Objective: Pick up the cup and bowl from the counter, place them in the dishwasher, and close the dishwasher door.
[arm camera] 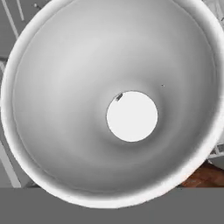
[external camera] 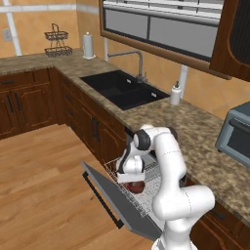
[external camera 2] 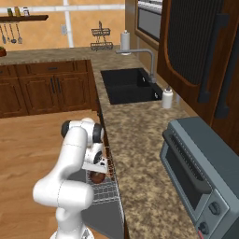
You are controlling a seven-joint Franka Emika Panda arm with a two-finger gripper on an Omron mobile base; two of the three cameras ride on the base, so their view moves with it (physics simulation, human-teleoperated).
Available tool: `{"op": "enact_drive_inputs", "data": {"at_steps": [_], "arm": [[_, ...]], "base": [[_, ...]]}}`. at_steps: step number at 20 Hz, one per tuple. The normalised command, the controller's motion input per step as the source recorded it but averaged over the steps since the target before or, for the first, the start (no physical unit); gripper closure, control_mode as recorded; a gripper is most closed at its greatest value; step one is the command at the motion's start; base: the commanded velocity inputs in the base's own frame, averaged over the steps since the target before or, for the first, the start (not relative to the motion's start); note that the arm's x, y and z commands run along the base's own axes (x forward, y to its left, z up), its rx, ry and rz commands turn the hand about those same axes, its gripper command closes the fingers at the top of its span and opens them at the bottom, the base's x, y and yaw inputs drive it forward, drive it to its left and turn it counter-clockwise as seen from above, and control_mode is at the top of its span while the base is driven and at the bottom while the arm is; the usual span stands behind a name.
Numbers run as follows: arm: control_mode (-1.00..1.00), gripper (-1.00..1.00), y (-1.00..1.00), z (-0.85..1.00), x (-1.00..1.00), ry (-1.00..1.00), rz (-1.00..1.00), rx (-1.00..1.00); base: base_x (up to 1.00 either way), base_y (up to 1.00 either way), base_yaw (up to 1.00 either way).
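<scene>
The dishwasher door (external camera: 108,194) hangs open, dropped flat, with the white wire rack (external camera: 152,175) drawn out over it. My arm bends down over the rack, and the gripper (external camera: 132,179) (external camera 2: 99,171) sits right on top of a dark brown thing, the bowl (external camera: 133,186) (external camera 2: 97,178), standing in the rack. In the hand view I look straight down into the cup's white inside (arm camera: 87,87); my fingertips are hidden. A brown wood-like patch (arm camera: 204,175) shows past the cup's rim; I cannot tell if it is the bowl. Whether the jaws hold the cup cannot be made out.
On the counter (external camera: 195,129) (external camera 2: 140,140) are a black sink (external camera: 122,89) with a tap, a white soap bottle (external camera: 175,93) and a grey toaster oven (external camera 2: 200,182) at the right. Dark cabinets line the left; wooden floor lies left of the open door.
</scene>
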Motion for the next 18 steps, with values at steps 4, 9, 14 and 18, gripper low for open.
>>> {"op": "enact_drive_inputs", "data": {"at_steps": [4,9,14,18], "arm": [[-1.00,-1.00,0.24,0.65,-0.21,0.00,0.00,0.00],[-1.00,-1.00,0.16,0.39,-0.34,0.00,0.00,0.00],[-1.00,-1.00,0.66,0.75,-0.83,0.00,0.00,-0.04],[-1.00,-1.00,0.78,0.77,-0.75,0.00,0.00,-0.11]], "base": [[0.00,0.00,0.00],[0.00,0.00,0.00],[0.00,0.00,0.00],[0.00,0.00,0.00]]}}
